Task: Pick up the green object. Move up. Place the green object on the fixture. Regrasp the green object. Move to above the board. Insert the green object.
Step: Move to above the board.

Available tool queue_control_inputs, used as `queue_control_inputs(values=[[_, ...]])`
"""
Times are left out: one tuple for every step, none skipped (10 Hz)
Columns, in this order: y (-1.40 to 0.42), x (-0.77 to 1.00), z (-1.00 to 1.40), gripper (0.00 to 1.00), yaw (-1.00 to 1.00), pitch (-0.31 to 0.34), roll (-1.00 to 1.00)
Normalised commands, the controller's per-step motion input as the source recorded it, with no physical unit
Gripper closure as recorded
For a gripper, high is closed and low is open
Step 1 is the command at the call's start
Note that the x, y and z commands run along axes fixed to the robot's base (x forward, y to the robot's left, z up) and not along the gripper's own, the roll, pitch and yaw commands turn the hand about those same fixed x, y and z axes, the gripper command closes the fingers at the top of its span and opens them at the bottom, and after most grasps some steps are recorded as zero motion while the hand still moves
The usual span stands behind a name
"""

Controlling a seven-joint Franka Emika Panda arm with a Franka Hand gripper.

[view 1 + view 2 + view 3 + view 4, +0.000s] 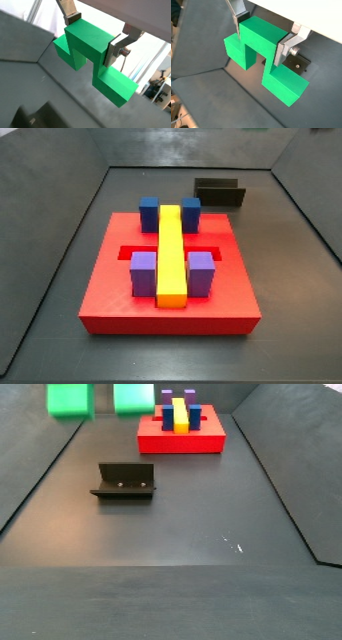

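Green object [90,62] between hand [95,37] fingers [119,47]

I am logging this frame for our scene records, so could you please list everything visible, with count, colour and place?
green object: one, bright green, held in the air between the gripper's fingers in both wrist views; its lower parts show at the top edge of a side view.
board: one, red, flat on the dark floor, apart from the fixture.
yellow bar: one, yellow, lying lengthwise along the board's middle.
blue blocks: two, blue, at the board's end nearer the fixture, either side of the bar.
purple blocks: two, purple, at the board's other end, flanking the bar.
fixture: one, black, standing on the floor, with nothing on it.
gripper: one, silver fingers, closed on the green object.
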Motion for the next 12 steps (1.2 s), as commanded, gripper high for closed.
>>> queue_control_inputs(values=[[-0.02,-0.02,0.91,1.0,-0.01,0.012,-0.01],[-0.01,0.01,0.42,1.0,-0.01,0.03,0.0],[-0.01,0.02,0.27,1.0,0.0,0.046,0.01],[-0.01,0.02,0.17,1.0,0.0,0.058,0.0],[-1.4,-1.07,0.29,1.0,0.0,0.047,-1.0],[-1.4,-1.09,0.28,1.0,0.0,0.039,-1.0],[-1.4,-1.17,0.3,1.0,0.01,0.01,-1.0],[-1.4,-1.23,0.28,1.0,0.02,-0.003,-1.0],[-1.4,-1.22,0.28,1.0,0.02,-0.004,-1.0],[-1.4,-1.26,0.29,1.0,0.03,-0.02,-1.0],[-0.63,-0.6,0.12,1.0,0.03,-0.027,-1.0],[-0.17,-0.22,0.02,1.0,0.02,-0.026,-1.0]])
